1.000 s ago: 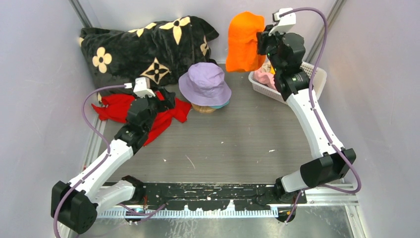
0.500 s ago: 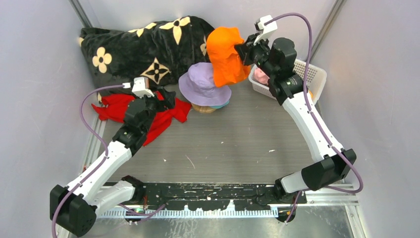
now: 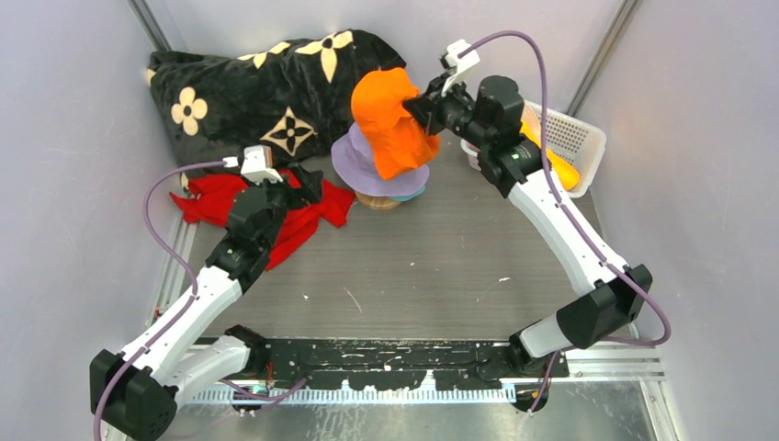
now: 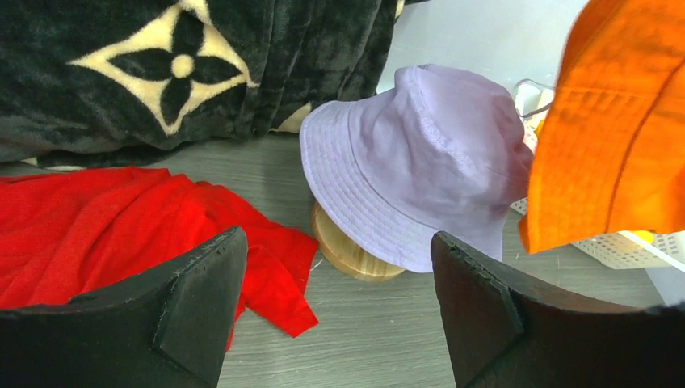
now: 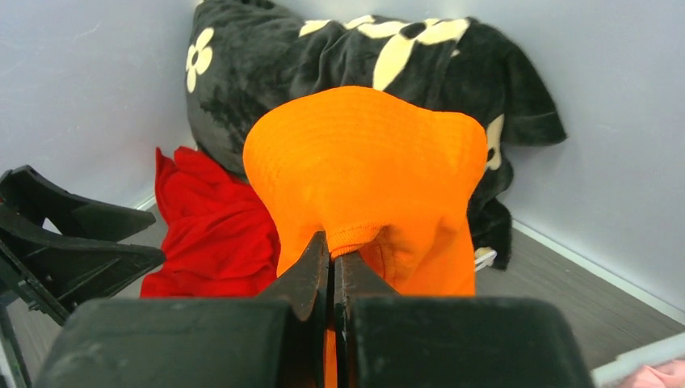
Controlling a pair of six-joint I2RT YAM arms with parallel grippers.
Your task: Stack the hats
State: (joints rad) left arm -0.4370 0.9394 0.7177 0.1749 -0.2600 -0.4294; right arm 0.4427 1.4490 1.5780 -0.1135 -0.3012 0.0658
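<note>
My right gripper [image 3: 418,106] is shut on the brim of the orange hat [image 3: 390,124], pinched between its fingertips [image 5: 331,255]. The hat hangs just above and partly in front of the lavender hat [image 3: 367,170]. The lavender hat sits on a round wooden stand [image 3: 378,202], with a sliver of teal hat [image 3: 411,194] under its brim. My left gripper [image 3: 308,184] is open and empty, low over the red cloth, facing the lavender hat [image 4: 412,153]. A yellow hat [image 3: 551,165] lies in the basket. The beige hat is partly in view in the basket, behind my right arm.
A white mesh basket [image 3: 579,138] stands at the back right behind my right arm. A flat red cloth [image 3: 230,197] lies at the left under my left wrist. A black plush blanket with cream flowers [image 3: 266,83] fills the back left corner.
My right gripper has carried the orange hat leftward and down, from above the basket to over the lavender hat. My left arm has barely moved.
</note>
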